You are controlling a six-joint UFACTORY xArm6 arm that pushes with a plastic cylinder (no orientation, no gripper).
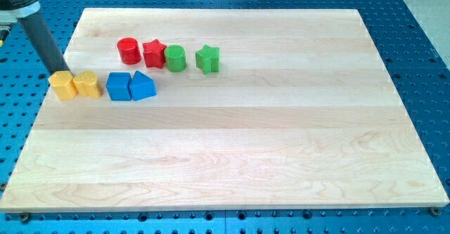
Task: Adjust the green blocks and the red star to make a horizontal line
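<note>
Three task pieces, the red star (154,52), green cylinder (175,58) and green star (207,58), sit near the table's (281,157) top edge, left of centre, strung left to right already, the star block slightly higher. My tip (59,72) rests near the left edge, touching a yellow block (62,85), so they lie up and rightward. No jaws exist here.

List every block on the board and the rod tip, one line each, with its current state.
My tip: down at the yellow block on the view's left.
Second yellow block: touching the first.
Blue cube: against the blue block.
Red cylinder: upright, beside the red star.
Green cylinder: upright, next to the star.
Green star: slightly apart, on the row's right.
</note>
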